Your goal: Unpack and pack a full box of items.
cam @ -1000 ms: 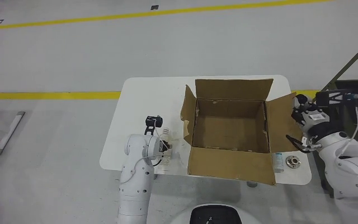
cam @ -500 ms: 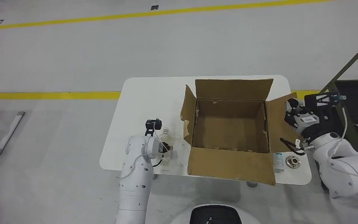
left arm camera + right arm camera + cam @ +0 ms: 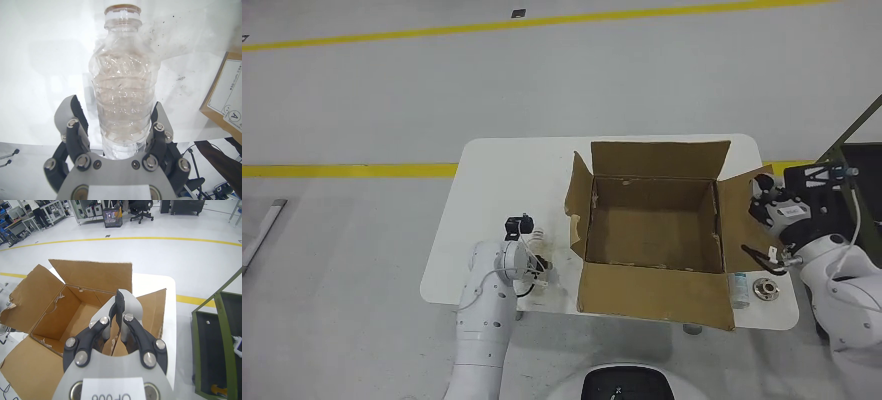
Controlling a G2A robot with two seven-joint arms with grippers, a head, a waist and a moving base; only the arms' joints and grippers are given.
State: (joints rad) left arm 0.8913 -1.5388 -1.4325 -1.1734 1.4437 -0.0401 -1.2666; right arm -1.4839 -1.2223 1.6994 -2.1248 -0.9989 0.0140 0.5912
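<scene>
A clear plastic bottle [image 3: 122,94] with a pale cap lies on the white table [image 3: 497,175], left of the open cardboard box [image 3: 652,268]. My left gripper [image 3: 116,102] is open around the bottle's lower end. One pad [image 3: 154,115] is against the bottle, and the other pad [image 3: 80,113] stands a little off it. From above, the bottle [image 3: 540,240] lies at the tip of that arm. My right gripper [image 3: 119,294] is shut on nothing, above the box's right flap [image 3: 151,306]. The box's inside [image 3: 75,313] looks bare.
A small bottle [image 3: 739,290] and a round metal part [image 3: 765,289] lie at the table's front right corner, beside the box. A dark green bin [image 3: 208,342] stands off the table's right side. Bare tabletop lies left of and behind the bottle.
The left arm has come down a little. The right arm shifted slightly to the left and has since kept still.
</scene>
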